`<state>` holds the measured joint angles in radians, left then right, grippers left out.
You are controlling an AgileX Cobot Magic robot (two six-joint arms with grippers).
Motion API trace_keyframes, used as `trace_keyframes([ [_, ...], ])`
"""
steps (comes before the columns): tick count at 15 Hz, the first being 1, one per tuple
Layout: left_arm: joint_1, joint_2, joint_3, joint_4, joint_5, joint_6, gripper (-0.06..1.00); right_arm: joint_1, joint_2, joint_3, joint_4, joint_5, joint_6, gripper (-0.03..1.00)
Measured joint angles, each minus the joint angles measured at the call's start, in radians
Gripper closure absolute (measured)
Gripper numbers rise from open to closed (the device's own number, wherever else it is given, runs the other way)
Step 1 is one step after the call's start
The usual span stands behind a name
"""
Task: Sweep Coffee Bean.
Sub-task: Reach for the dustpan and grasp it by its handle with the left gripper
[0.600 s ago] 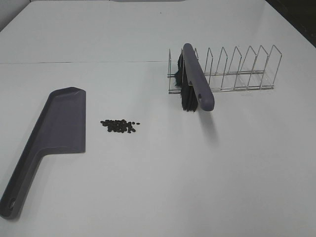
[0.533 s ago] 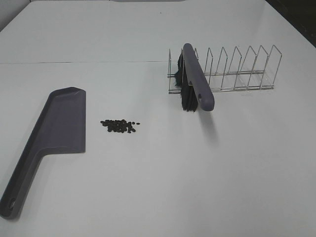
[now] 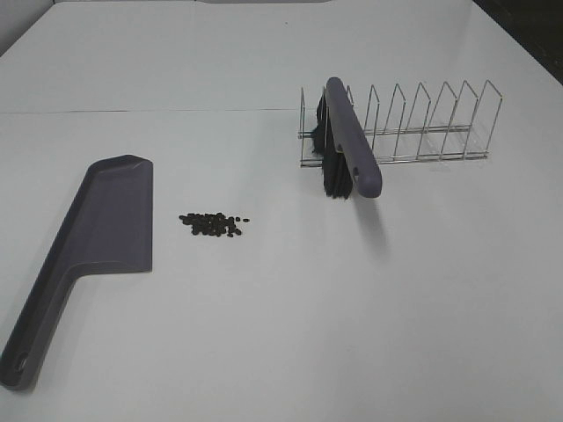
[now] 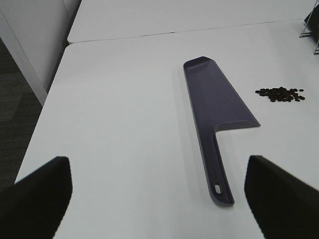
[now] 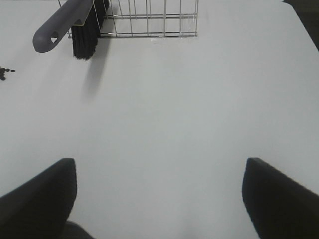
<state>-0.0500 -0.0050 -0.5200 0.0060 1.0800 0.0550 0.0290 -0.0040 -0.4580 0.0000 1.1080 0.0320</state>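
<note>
Coffee bean [image 3: 214, 223]: a small loose cluster of tiny dark oval beans lying on the white table [image 3: 290, 325], left of centre.
Dustpan [image 3: 110, 224]: grey-purple, lying flat near the beans on their left, not touching them.
Brush [image 3: 352, 149]: same colour, propped bristles-down in the wire rack [image 3: 431, 123], well apart to the right.
Left gripper [image 4: 159, 199], right gripper [image 5: 159, 199]: fingers spread wide, nothing held.
</note>
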Motion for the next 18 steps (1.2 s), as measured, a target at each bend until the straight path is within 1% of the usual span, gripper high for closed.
trace_keyframes([
  [18, 0.000, 0.000, 0.000, 0.004, -0.003, 0.000, 0.08, 0.000, 0.000, 0.000, 0.000, 0.000, 0.000, 0.20],
])
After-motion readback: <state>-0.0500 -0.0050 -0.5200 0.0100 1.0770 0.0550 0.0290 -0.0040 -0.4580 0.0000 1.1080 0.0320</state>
